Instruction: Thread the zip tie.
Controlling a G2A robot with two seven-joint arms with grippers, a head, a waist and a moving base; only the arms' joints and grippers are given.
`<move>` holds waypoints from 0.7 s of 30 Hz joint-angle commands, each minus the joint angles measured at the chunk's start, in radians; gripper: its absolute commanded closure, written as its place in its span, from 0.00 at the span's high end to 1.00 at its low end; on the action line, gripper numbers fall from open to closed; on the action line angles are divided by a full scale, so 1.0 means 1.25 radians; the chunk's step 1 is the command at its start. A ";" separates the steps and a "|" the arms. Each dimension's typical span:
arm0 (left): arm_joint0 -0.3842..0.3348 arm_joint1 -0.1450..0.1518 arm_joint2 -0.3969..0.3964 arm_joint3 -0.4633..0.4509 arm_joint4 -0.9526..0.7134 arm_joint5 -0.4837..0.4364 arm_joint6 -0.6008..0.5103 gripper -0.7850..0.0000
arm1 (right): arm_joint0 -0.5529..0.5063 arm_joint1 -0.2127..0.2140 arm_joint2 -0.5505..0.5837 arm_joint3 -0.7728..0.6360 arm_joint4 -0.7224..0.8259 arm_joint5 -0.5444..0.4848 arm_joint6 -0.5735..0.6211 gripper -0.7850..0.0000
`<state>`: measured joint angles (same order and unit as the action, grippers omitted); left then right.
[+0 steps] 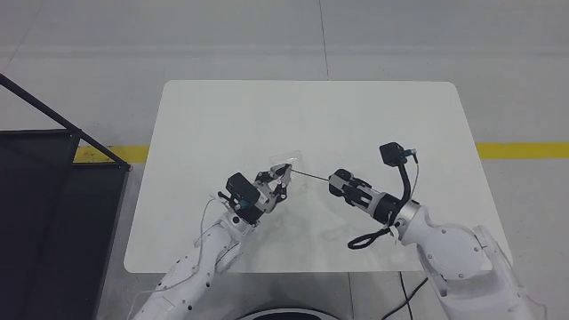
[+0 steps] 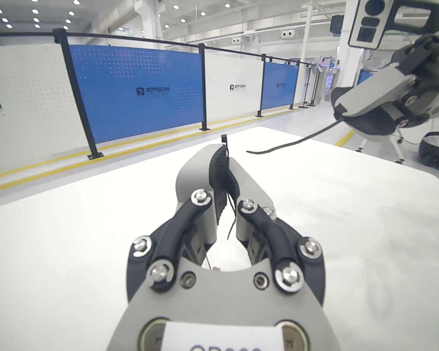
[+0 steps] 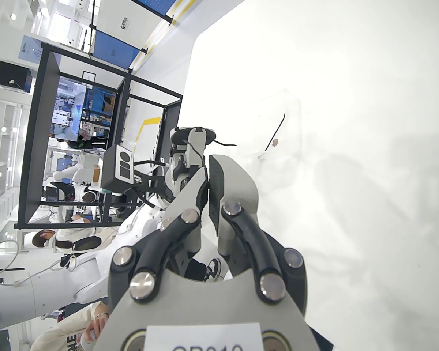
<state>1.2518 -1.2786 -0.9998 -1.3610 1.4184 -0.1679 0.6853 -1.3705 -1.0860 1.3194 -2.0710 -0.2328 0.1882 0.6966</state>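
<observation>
Over the middle of the bench [image 2: 351, 221], left tool [image 2: 222, 158] is clamping the zip tie head [image 2: 224, 139], right tool [image 2: 342, 113] is pinching the tail [image 2: 289, 143], so I'd be easing the tip in slow and straight.

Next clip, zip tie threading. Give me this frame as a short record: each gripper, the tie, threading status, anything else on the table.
left gripper: shut on the zip tie head, which pokes above its fingertips
right gripper: shut on a black strap, free tip aimed at the head
threading: not done; the tip stops short of the head
table: white, both grippers above it
other: clear bag on the table with a dark strip inside
</observation>
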 commanded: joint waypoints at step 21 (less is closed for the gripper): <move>-0.006 -0.009 0.015 0.022 0.001 0.010 0.027 0.00 | -0.003 0.002 0.011 -0.012 0.017 0.036 0.011 0.00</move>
<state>1.2439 -1.2897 -0.9807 -1.3338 1.4193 -0.1550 0.7185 -1.3747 -1.0840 1.3337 -2.0862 -0.2102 0.2313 0.7088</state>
